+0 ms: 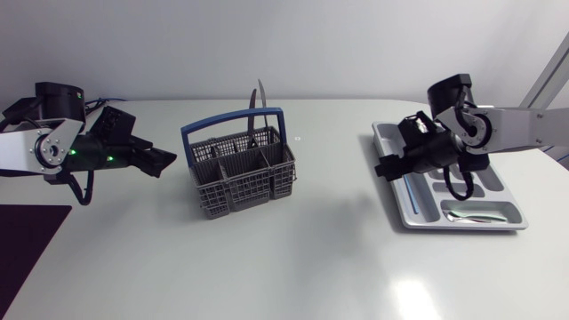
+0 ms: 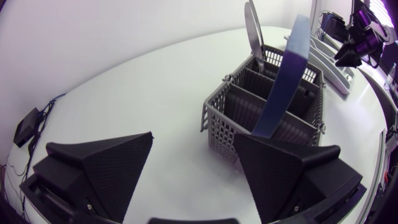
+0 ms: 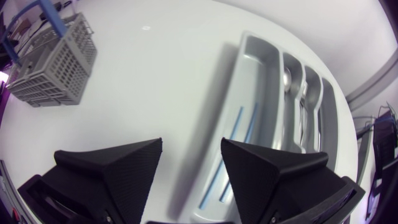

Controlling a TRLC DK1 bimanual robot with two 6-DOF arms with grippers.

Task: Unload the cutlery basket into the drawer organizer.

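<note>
Both claws gape empty: left gripper (image 1: 167,162) at nine o'clock of the cutlery basket (image 1: 240,182) holding seemingly a knife (image 1: 261,100), right gripper (image 1: 384,169) over the drawer organizer's (image 1: 418,212) nine-o'clock edge.

Your left gripper (image 1: 165,162) is pointing inward, fingers gaping apart; your right gripper (image 1: 384,169) is angling downward, fingers gaping apart too.

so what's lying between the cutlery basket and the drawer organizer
Nothing: in the head view the table between the cutlery basket and the drawer organizer is bare.
</note>
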